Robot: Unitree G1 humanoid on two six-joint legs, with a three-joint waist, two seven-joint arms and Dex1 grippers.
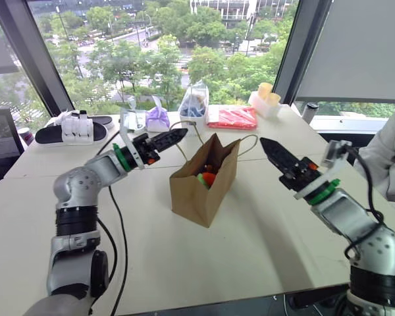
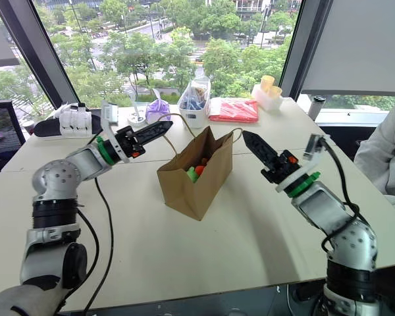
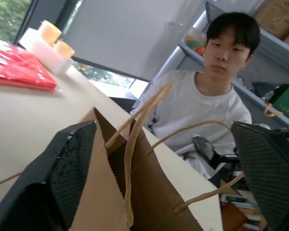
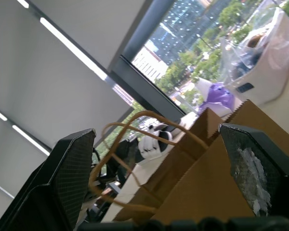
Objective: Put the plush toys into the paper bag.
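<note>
Across the middle of the white desk stands the paper bag, upright, mouth open upward, its long side running from the near-left toward the far-right, with its twisted handles arching free above the rim. Both plush toys already lie inside: the orange one and the lime-green one show just below the rim, touching each other, so by my reading the loading is done and what remains is to clear the arms away.

Flanking the bag, the two arms hang in the air at about rim height. The left pincer points toward the bag's far-left corner and sits close beside the nearer handle; the right pincer points in from the other side, somewhat further off. Both wrist views show each pair of black fingers spread wide with only the bag's edge and handles between them, gripping nothing.

The relation that matters is the left pincer and the handle loop just beside its tip: a sideways sweep could snag the cord and tip the light bag. Open room lies outward and back toward the robot on both sides, over bare desk. Behind the bag, things crowd the far edge: a purple pouch, a clear plastic bag, a red packet. A seated person's sleeve borders the right side.
</note>
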